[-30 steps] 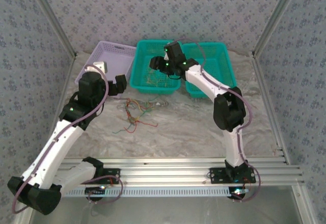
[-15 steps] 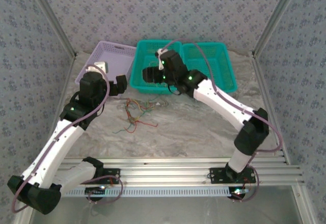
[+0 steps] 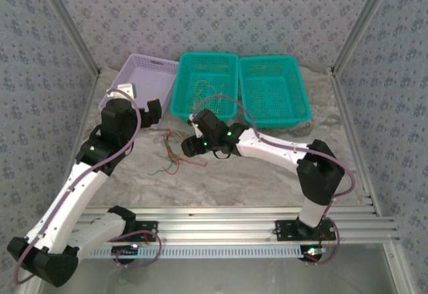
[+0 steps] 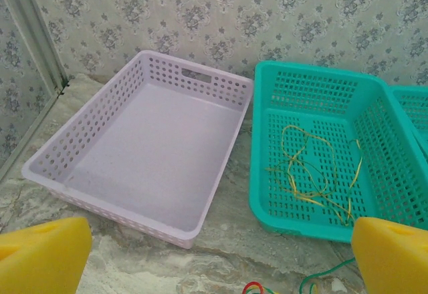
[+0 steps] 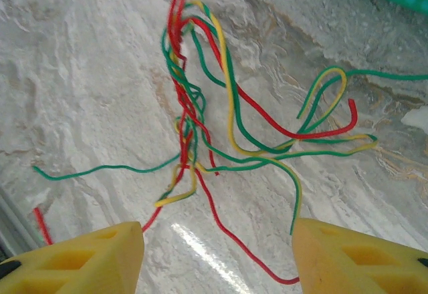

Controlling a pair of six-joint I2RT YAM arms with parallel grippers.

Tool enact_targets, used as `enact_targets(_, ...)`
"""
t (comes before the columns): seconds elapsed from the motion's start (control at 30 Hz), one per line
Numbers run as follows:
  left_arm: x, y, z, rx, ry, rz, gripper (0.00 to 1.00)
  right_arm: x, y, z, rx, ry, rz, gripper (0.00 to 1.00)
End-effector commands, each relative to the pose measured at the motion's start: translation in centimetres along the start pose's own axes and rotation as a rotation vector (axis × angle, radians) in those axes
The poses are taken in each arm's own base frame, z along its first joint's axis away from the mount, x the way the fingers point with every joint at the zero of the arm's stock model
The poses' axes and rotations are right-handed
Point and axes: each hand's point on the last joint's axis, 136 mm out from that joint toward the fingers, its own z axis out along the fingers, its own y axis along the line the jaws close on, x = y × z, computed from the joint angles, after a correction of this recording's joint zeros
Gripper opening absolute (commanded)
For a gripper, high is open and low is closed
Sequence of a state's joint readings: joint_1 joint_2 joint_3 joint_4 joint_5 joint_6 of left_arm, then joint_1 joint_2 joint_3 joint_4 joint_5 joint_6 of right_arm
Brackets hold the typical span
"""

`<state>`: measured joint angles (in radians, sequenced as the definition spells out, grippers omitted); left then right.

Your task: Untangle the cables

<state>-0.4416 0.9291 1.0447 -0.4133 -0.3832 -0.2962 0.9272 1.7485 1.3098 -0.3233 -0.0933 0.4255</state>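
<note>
A tangle of red, yellow and green cables (image 3: 176, 150) lies on the marble table in front of the baskets. In the right wrist view the tangle (image 5: 200, 120) spreads just ahead of my right gripper (image 5: 217, 260), whose yellow fingers (image 5: 80, 260) stand apart above the table, with one loose red strand on the table between them and nothing gripped. That right gripper (image 3: 190, 140) hovers at the tangle's right edge. More yellow cables (image 4: 314, 174) lie in the left teal basket (image 3: 207, 56). My left gripper (image 3: 152, 110) is open and empty, left of the tangle, by the lilac basket.
An empty lilac basket (image 4: 194, 73) stands at the back left, with the teal basket (image 4: 321, 73) beside it. A second teal basket (image 3: 267, 59) stands to the right. Cable ends (image 4: 257, 287) show at the left wrist view's bottom edge. Wallpapered walls enclose the table.
My right arm has swung from over the left teal basket forward and down to the tangle on the table. The left arm has shifted slightly.
</note>
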Motion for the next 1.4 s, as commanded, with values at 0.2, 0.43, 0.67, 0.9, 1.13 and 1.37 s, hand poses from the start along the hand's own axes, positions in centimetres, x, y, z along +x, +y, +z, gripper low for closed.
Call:
enact_targets(0.2,-0.8,-0.2,-0.4,-0.004,-0.041,0.025,1.00,-3.7,-1.0,2.8,0.033,-0.034,-0.052,0.61)
enact_targets(0.43,-0.8,-0.2,-0.4,-0.008,-0.043,0.035,1.00,-4.7,-2.2,5.6,0.007,-0.013,-0.015,0.59)
enact_targets(0.67,-0.8,-0.3,-0.4,-0.005,-0.043,0.039,1.00,-3.7,-1.1,8.0,-0.042,0.024,-0.027,0.54)
enact_targets(0.9,-0.6,-0.4,-0.3,-0.006,-0.038,0.049,1.00,-4.8,-1.5,5.0,-0.029,-0.061,-0.018,0.54)
enact_targets(1.13,-0.5,-0.6,-0.2,0.003,-0.033,0.051,1.00,-5.0,0.4,2.4,-0.107,-0.085,-0.033,0.58)
enact_targets(1.37,-0.4,-0.6,-0.1,-0.004,-0.031,0.054,0.99,-5.1,0.6,5.0,-0.105,-0.045,-0.035,0.60)
